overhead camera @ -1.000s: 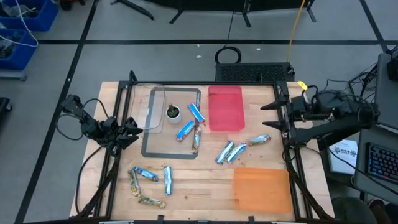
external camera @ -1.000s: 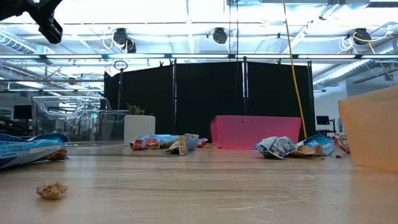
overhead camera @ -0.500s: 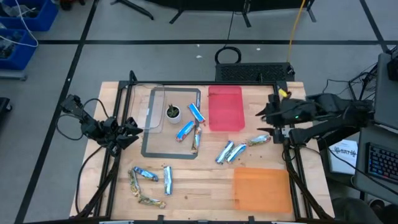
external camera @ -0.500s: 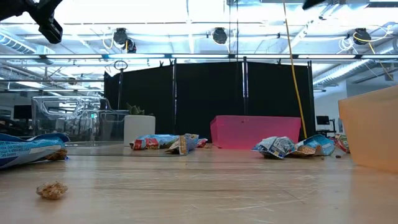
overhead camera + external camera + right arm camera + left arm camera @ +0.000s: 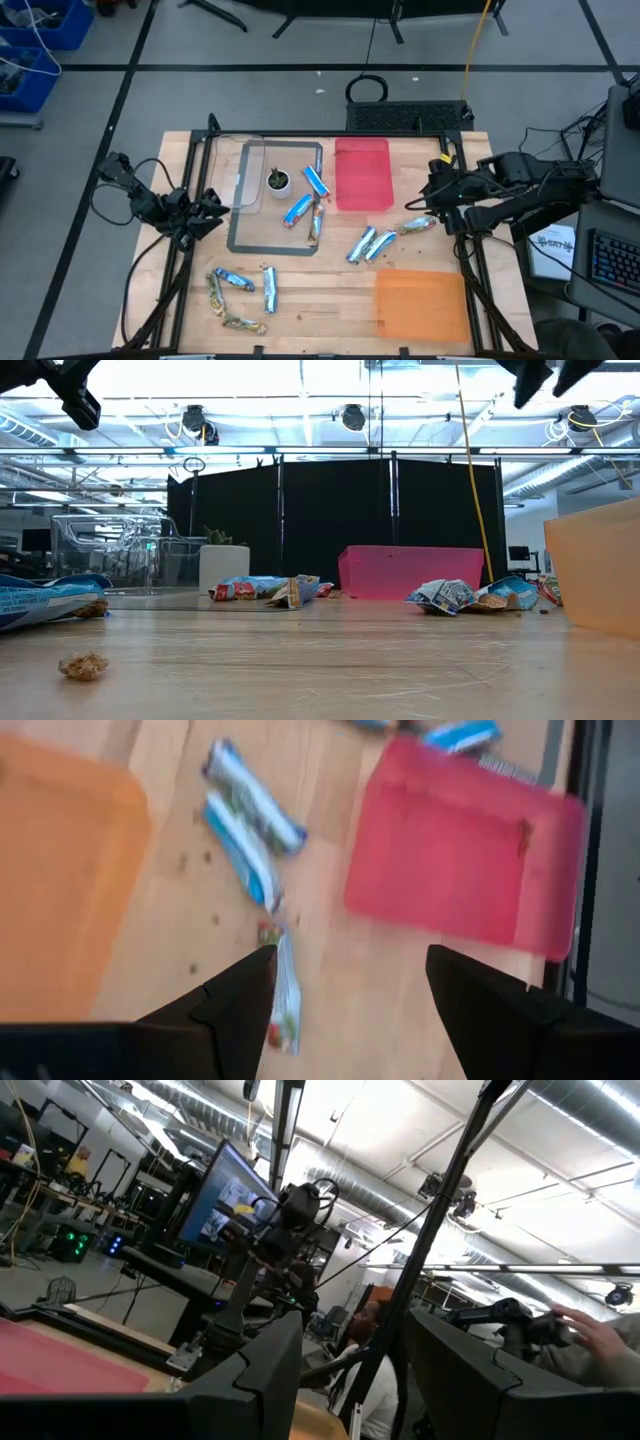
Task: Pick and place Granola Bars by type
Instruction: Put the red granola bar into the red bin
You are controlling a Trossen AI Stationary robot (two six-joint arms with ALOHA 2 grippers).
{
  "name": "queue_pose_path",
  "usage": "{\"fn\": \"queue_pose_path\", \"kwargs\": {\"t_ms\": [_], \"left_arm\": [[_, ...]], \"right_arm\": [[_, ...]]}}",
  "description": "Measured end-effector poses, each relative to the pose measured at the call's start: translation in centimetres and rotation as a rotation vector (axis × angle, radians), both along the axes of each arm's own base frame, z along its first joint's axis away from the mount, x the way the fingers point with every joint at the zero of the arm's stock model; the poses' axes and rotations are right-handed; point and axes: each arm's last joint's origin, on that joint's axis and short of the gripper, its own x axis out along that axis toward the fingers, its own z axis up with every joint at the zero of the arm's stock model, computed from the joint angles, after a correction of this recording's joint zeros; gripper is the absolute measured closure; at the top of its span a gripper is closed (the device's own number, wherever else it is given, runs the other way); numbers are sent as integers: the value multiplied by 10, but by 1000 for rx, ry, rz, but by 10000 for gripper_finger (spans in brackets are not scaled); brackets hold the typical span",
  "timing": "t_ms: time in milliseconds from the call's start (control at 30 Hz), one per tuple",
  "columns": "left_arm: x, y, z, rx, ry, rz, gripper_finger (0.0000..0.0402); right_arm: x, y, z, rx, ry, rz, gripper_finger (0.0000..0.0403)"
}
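Room: workshop floor around a wooden desk (image 5: 330, 290), black screens behind, a person seated beyond the desk.
Left hand (image 5: 213, 212): parked at the desk's left edge, holding nothing, fingers (image 5: 250, 1390) set moderately apart.
Left cluster: four Granola Bars (image 5: 240, 297) loose near the front-left corner.
Middle: clear tray (image 5: 232, 172), potted plant (image 5: 277, 180), more bars on a grey mat (image 5: 238, 245).
Red bin (image 5: 362, 175): looks empty.
Centre-right: two blue bars (image 5: 366, 243) and a brownish bar (image 5: 417, 226) on bare wood.
Orange bin (image 5: 421, 305): looks empty too.
Right hand (image 5: 433, 195): fingers (image 5: 225, 1010) wide, above the brownish bar, holding nothing.
Progress: sorting seemingly not begun; every bar left.
Room: open wood around that bar; frame posts close by the right edge.
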Motion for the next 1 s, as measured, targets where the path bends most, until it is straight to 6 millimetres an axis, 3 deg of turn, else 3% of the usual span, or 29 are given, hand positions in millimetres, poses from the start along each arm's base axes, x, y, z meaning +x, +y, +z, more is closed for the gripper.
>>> {"fn": "queue_pose_path", "kwargs": {"t_ms": [233, 433, 733, 1000], "left_arm": [[0, 0, 0, 0, 0, 0, 217], [0, 0, 0, 0, 0, 0, 217], [0, 0, 0, 0, 0, 0, 217], [0, 0, 0, 0, 1, 1, 217]], "right_arm": [[0, -2, -22, -68, 85, -32, 151], [4, -1, -60, -61, 105, -26, 151], [-12, -1, -122, 7, 204, -9, 151], [-13, -2, -123, 7, 195, -27, 151]]}}
